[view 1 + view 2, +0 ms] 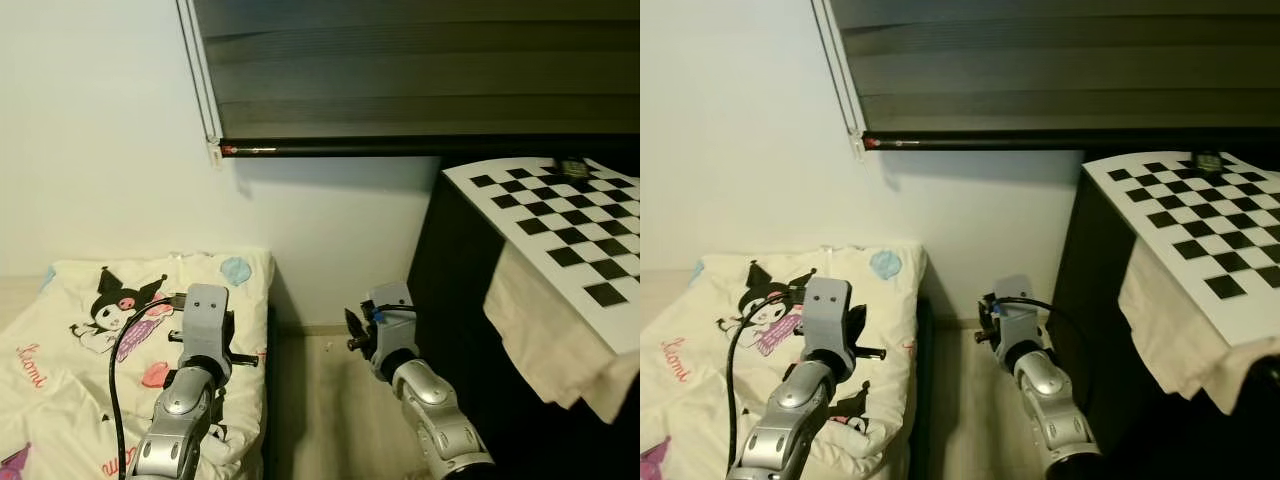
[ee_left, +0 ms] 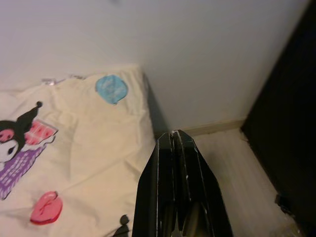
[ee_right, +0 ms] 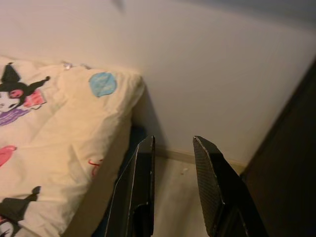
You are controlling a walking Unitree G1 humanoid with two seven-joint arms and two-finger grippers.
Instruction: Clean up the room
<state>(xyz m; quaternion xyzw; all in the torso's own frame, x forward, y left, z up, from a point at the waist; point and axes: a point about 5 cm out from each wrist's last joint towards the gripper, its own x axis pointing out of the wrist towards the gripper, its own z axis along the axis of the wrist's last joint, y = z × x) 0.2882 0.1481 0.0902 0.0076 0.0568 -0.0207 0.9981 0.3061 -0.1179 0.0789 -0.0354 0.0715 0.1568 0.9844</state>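
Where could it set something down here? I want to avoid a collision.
Free: the bed cover left of the left hand, and the floor strip between bed and dark cabinet. Tight: the checkerboard top slopes, with a small dark object on its far edge.

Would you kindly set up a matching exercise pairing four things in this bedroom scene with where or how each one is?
Things:
1. checkerboard
2. cartoon-print blanket
3. left gripper
4. right gripper

States:
A. jaws apart, aimed at the floor strip by the wall
B. spread over the bed on the robot's left
C. jaws shut, over the bed's edge
D. lying on the dark furniture on the robot's right

Pairs: 1-D, 2-B, 3-C, 4-A
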